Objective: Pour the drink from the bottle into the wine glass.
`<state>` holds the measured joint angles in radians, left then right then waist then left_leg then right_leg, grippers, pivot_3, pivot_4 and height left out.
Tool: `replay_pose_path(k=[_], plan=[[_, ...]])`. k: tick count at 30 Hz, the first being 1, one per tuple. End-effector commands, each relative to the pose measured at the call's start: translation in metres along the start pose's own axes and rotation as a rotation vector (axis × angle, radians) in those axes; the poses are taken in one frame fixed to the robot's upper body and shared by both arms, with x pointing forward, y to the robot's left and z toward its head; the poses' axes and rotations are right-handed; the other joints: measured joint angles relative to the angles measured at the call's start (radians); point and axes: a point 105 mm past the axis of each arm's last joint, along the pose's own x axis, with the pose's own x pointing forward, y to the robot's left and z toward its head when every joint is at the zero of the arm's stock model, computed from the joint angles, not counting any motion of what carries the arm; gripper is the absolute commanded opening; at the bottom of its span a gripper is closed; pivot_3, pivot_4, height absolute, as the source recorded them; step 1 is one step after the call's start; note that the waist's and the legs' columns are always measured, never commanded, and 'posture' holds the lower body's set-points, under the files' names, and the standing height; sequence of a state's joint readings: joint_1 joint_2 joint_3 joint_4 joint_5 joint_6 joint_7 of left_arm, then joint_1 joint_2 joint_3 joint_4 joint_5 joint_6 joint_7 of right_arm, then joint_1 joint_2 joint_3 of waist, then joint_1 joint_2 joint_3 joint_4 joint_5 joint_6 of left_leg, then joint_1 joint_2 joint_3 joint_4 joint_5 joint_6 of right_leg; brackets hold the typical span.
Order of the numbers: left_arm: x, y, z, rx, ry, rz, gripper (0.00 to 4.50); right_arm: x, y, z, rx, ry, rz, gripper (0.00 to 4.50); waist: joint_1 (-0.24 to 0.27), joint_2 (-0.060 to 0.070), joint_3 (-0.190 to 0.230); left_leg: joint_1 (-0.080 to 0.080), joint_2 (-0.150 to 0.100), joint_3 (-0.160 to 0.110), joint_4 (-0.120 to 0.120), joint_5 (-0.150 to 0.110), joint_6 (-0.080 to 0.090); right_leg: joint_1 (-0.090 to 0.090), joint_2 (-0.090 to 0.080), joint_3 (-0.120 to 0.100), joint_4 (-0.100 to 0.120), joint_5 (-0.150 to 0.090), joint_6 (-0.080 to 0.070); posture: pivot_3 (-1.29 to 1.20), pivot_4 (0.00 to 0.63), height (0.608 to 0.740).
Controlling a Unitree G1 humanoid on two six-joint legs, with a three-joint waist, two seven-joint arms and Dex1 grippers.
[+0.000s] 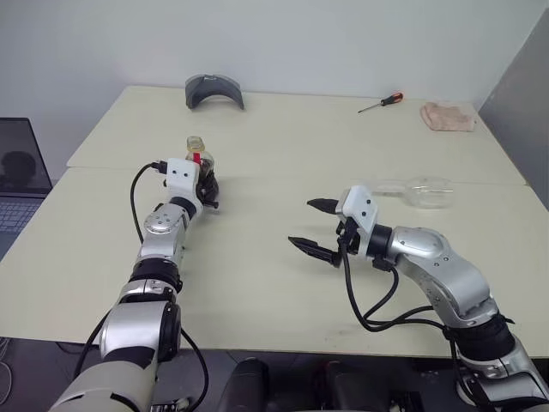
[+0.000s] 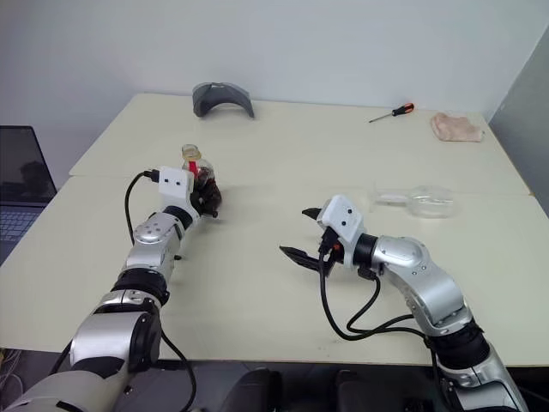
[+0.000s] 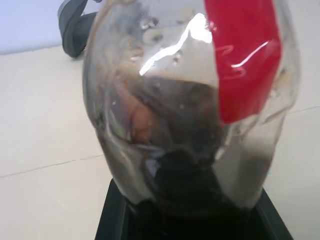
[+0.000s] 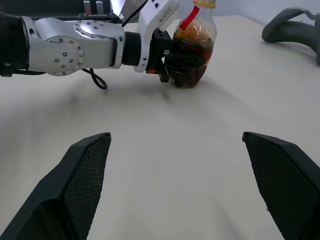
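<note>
Left gripper (image 1: 204, 184) is found clenched on the bottle (image 4: 195, 47), which is held upright with its base on or just above the table (image 1: 283, 146) at the left centre of the left eye view; contact with the surface cannot be confirmed. Right gripper (image 1: 313, 226) is noted at centre right of the same view, jaws spread wide and grasping nothing, its fingers (image 4: 85, 170) directed across bare tabletop towards the held bottle. Ordered by size, the table is recorded first, then a grey curved object (image 1: 214, 90) at upper centre and a folded cloth (image 1: 448, 116) at upper right, then the wine glass (image 1: 422, 190), then the bottle, then a screwdriver (image 1: 382, 102) at upper right. The wine glass is seen lying on its side at right of centre, beyond the right gripper and well apart from the bottle. The drink (image 3: 175, 130) is observed as a dark mass in the lower bulb, and the yellowish neck (image 4: 205, 3) appears open. Pouring is judged not yet begun; the step in hand is preparation of bottle and glass. It is judged that the glass must be set upright by the free gripper before the bottle can be tilted over it.
</note>
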<state>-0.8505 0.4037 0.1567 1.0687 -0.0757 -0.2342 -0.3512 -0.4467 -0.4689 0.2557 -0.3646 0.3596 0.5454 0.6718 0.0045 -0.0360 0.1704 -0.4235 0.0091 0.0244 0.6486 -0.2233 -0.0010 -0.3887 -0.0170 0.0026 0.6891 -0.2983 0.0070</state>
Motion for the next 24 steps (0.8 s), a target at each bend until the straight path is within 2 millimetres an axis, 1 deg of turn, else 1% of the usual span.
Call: replay_pose_path(k=[1,3,6,12,13,14,18,22,24], plan=[[0.002,0.008,0.014,-0.033,-0.056,0.019,0.88,-0.001,-0.002,0.012,-0.045,-0.037,0.0,4.5,-0.002,0.0,0.0,0.0,0.0,0.0,0.0,0.0,0.0,0.0,0.0,0.0,0.0,0.0,0.0,0.0,0.15,0.74],[0.0,0.009,0.008,-0.05,-0.042,0.027,0.88,-0.002,-0.002,0.013,-0.047,-0.04,-0.004,4.5,-0.005,0.0,0.0,0.0,0.0,0.0,0.0,0.0,0.0,0.0,0.0,-0.001,0.001,0.0,0.0,0.0,0.15,0.74],[-0.004,0.011,-0.002,-0.086,-0.035,0.044,1.93,-0.006,0.0,0.015,-0.052,-0.042,-0.008,4.5,-0.006,0.0,0.0,0.0,0.0,-0.002,0.0,0.0,0.0,0.0,0.0,-0.003,0.001,0.0,0.0,0.0,0.15,0.74],[-0.013,0.006,-0.012,-0.133,-0.05,0.027,3.95,-0.014,0.004,0.019,-0.055,-0.045,-0.014,4.5,-0.006,0.0,0.0,0.0,0.0,-0.002,0.0,0.0,0.0,0.0,0.0,-0.003,0.001,0.0,0.0,0.0,0.15,0.74],[-0.014,0.006,-0.012,-0.136,-0.052,0.023,4.26,-0.014,0.005,0.019,-0.053,-0.045,-0.015,4.5,-0.006,0.0,0.0,0.0,0.0,-0.002,0.0,0.0,0.0,0.0,-0.001,-0.003,0.002,0.0,0.0,0.0,0.15,0.74],[-0.016,0.005,-0.012,-0.136,-0.059,0.02,4.46,-0.016,0.005,0.02,-0.054,-0.044,-0.015,4.5,-0.006,0.0,0.0,0.0,0.0,-0.003,0.0,0.0,0.0,0.0,-0.001,-0.003,0.002,0.0,0.0,0.0,0.15,0.74],[-0.029,0.008,-0.01,-0.123,-0.092,0.022,4.46,-0.029,0.005,0.022,-0.05,-0.026,-0.014,4.5,-0.006,0.0,0.0,0.0,0.0,-0.004,0.0,0.0,0.0,0.0,-0.001,-0.004,0.001,0.0,0.0,0.0,0.15,0.74],[-0.051,0.013,-0.01,-0.095,-0.1,0.056,4.46,-0.043,0.006,0.02,-0.018,0.001,-0.014,4.5,-0.009,0.0,-0.001,0.0,0.0,-0.004,0.0,0.0,0.0,0.001,-0.001,-0.004,0.001,0.0,0.0,0.0,0.15,0.74],[-0.067,0.016,-0.01,-0.071,-0.096,0.096,4.46,-0.051,0.005,0.02,0.021,0.004,-0.035,4.5,-0.011,0.0,-0.001,0.0,0.001,-0.005,0.0,0.0,0.0,0.001,-0.001,-0.005,0.001,0.0,0.0,0.0,0.15,0.74]])
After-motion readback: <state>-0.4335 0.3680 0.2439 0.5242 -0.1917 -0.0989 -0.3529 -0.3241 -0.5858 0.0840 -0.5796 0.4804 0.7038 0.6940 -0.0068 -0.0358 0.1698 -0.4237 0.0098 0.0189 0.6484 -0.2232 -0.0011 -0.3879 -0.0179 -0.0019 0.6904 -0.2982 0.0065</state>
